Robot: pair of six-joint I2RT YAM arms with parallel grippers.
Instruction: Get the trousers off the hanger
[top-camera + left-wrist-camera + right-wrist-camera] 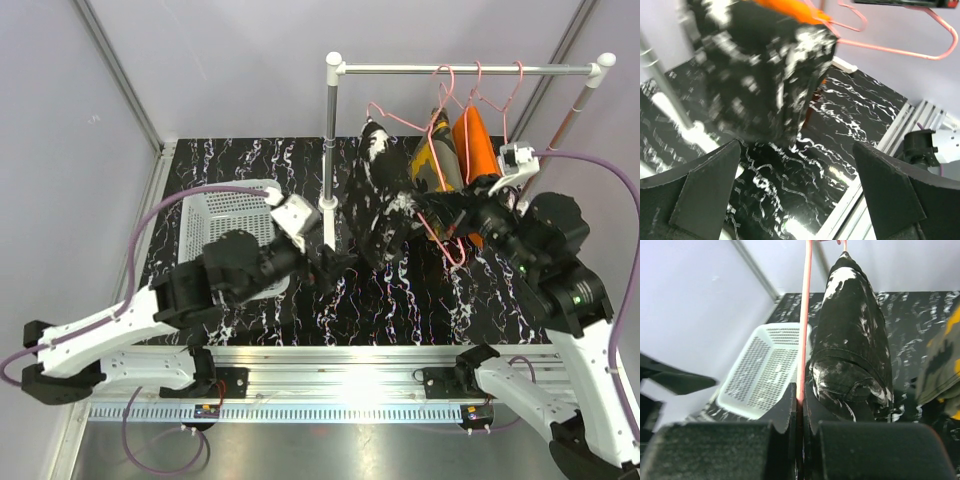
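Overhead, black marbled table (400,300), left fingers (795,200) apart, right fingers (800,440) pinching pink hanger (804,340).

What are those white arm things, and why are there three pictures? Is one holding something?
They are two robot arms bolted to a table. One picture looks down from above; the other two come from small cameras on each wrist. Three pairs of trousers hang on pink hangers from a rail: the black trousers, the camouflage trousers and the orange trousers. A white basket sits on the table. The right end effector pinches the pink hanger of the black trousers. The left end effector is open, holding nothing, just left of the black trousers.
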